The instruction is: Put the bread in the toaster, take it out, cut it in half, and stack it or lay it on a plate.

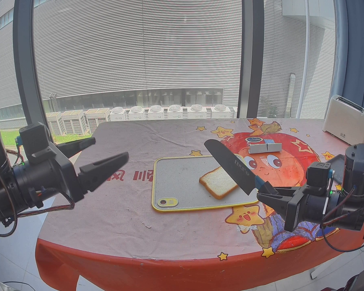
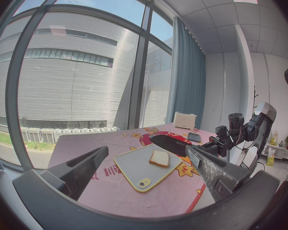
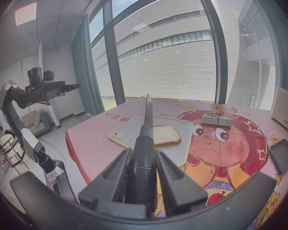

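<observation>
windows stand behind the bench with its cartoon cloth. bread lies flat on the board near the bench's middle. my right end effector is clenched on the knife handle, blade raised above the bread. my left end effector hangs released over the left edge. toaster sits at the far right corner.

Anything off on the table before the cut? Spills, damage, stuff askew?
Nothing spilled or damaged. The bread lies whole on the cutting board, turned askew to its edges and toward the robot's right. The knife sits straight in the right gripper.
</observation>
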Available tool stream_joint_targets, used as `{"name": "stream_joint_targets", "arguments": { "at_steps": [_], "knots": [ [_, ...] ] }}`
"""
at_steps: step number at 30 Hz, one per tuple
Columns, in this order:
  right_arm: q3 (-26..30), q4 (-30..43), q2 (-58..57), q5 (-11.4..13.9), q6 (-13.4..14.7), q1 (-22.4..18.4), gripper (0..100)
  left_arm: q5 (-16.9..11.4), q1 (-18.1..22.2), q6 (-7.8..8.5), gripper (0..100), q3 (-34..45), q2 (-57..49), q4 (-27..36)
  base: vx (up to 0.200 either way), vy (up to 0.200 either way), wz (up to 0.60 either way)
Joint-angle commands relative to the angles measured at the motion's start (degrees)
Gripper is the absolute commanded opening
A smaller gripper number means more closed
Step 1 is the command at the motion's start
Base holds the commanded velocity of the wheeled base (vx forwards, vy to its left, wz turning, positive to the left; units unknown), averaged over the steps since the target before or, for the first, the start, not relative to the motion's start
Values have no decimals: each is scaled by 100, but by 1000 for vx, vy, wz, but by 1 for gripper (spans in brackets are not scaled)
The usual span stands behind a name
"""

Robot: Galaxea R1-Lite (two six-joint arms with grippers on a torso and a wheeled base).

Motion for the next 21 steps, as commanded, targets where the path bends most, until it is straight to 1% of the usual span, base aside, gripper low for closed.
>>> {"name": "stream_joint_targets", "arguments": {
  "at_steps": [1,4,5,9,10,11,13,16,17,18,21],
  "knots": [
    [91,82,-179,-32,8,105,0,3,-221,-26,100,-22,131,-34,0,0,0],
    [144,74,-197,-41,8,70,0,3,-230,-26,100,-57,140,-131,0,0,0],
    [152,82,-311,-41,8,17,0,3,-230,-35,0,-13,210,-324,0,0,0],
    [109,91,-390,3,8,8,0,3,-221,-17,0,40,474,-570,0,0,0],
    [91,82,-364,3,8,35,0,3,-230,-8,0,101,588,-843,0,0,0],
    [82,82,-355,3,8,35,0,3,-230,-8,0,101,597,-860,0,0,0],
    [38,82,-302,3,8,70,0,38,-221,-17,0,49,904,-1256,0,0,0],
    [-15,82,-223,3,17,52,0,47,-212,-8,0,57,1141,-1599,0,0,0],
    [-23,82,-223,3,17,52,0,47,-212,-8,0,57,1159,-1625,0,0,0],
    [-58,82,-205,3,8,44,0,47,-203,-8,0,75,1273,-1836,0,0,0],
    [-85,82,-188,3,8,35,0,47,-221,-8,0,40,1440,-2161,0,0,0]
  ]
}}
